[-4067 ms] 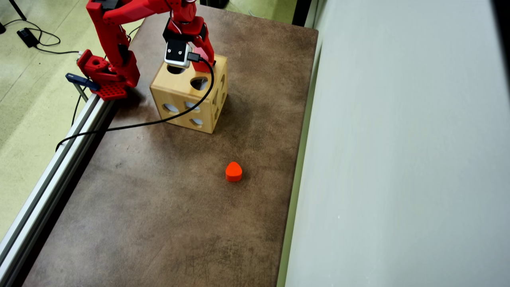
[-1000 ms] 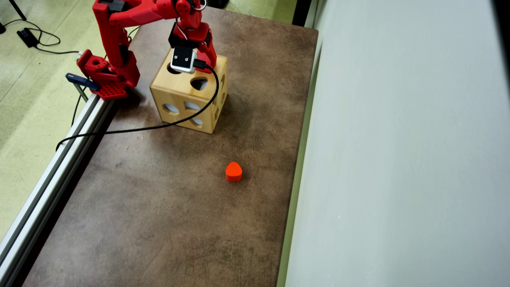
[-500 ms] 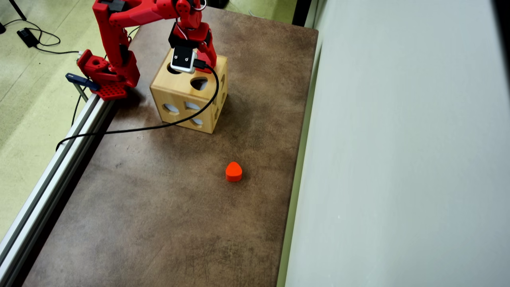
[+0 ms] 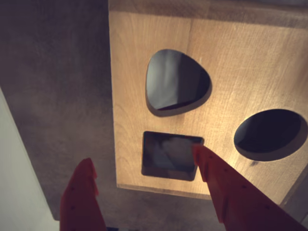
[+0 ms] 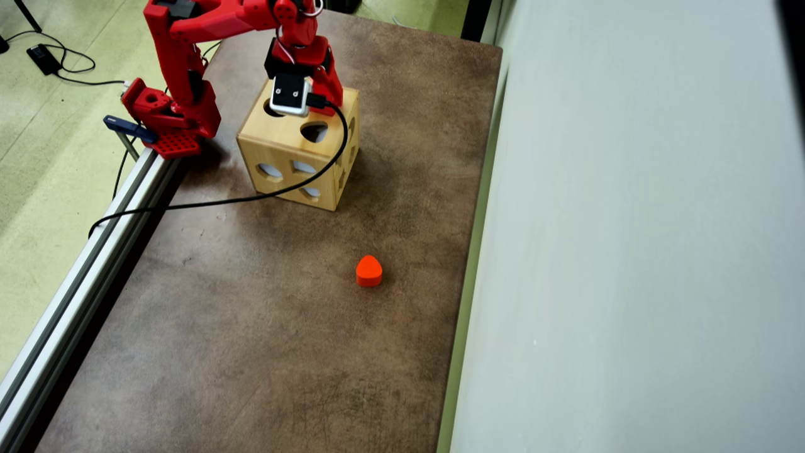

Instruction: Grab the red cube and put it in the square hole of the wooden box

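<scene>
Hand [image 4: 144, 163] sits spread and empty over the square hole [image 4: 168, 155] at lower centre; since a second ago I see little movement, so I judge the cube dropped inside the box [image 5: 286, 148].

My arm [image 5: 188, 38] is bright red plastic throughout, built of blocky printed links. My base [image 5: 160, 119] is a red bracket with a round hole on top and a perforated foot. A small white camera module [image 5: 289, 95] with two light dots on a black face sits at my wrist, and a black cable [image 5: 251, 198] runs out of it. Thin red and white wires [image 5: 309, 7] loop near an upper joint. My end effector [image 4: 144, 166] has two tapering red fingers [image 4: 231, 192] with tiny dimples on the left one.
</scene>
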Available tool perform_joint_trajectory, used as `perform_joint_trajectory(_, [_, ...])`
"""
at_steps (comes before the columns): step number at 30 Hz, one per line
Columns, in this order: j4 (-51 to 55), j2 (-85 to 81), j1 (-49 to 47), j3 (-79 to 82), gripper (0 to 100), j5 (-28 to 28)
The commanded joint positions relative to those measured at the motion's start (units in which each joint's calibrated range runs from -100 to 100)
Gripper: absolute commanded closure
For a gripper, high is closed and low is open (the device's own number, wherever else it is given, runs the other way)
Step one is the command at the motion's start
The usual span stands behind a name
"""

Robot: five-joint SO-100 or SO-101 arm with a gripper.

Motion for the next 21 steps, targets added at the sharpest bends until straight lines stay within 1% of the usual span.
perform_joint_trajectory(1, [-0.9,-3.6,-0.4,-1.2,68,0.1])
perform_joint_trajectory(7, [-0.9,-6.4,-0.4,-2.2,68,0.3])
perform_joint_trajectory(17, [-0.9,-34.9,0.5,-1.1,68,0.5])
perform_joint_trajectory(19, [-0.5,-39.0,0.5,-1.0,70,0.5])
perform_joint_trajectory(21, [-0.1,-42.8,0.5,-0.5,77,0.5])
